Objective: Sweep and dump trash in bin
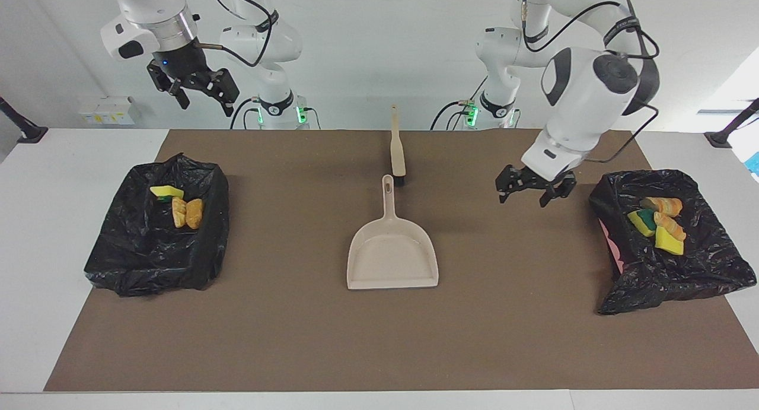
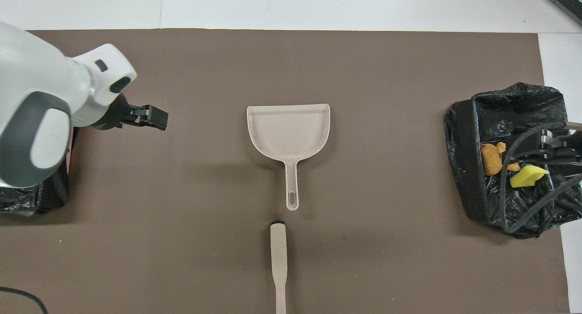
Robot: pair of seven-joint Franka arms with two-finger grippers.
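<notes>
1. Trash (image 1: 659,222): small sponge chunks, yellow with green faces, plus orange-tan bread-like pieces. All of it sits in two black-bagged bins; none shows on the mat.
2. Landmark = dustpan (image 1: 392,254), flat mid-mat, pan empty. One bin (image 1: 705,261) lies toward the left arm's end from it and holds about four scraps. Other bin (image 1: 130,261) lies toward the right arm's end with one sponge and two bread pieces (image 1: 187,212).
3. Brush (image 1: 396,148) lies just nearer the robots than the dustpan's handle tip, in line with it, not touching.
4. Handling, as judged: scraps look light, soft and squashy; they should slide under bristles and could roll or bounce off the pan lip. Better swept than pinched. Dustpan and brush look like stiff light plastic; take each by its handle.
5. Left tool (image 1: 529,189): fingers spread, empty, in the air between dustpan and the left-end bin.
6. Right tool (image 1: 200,92): spread, empty, raised high over the right arm's end, waiting.
7. Task reads as essentially done.
</notes>
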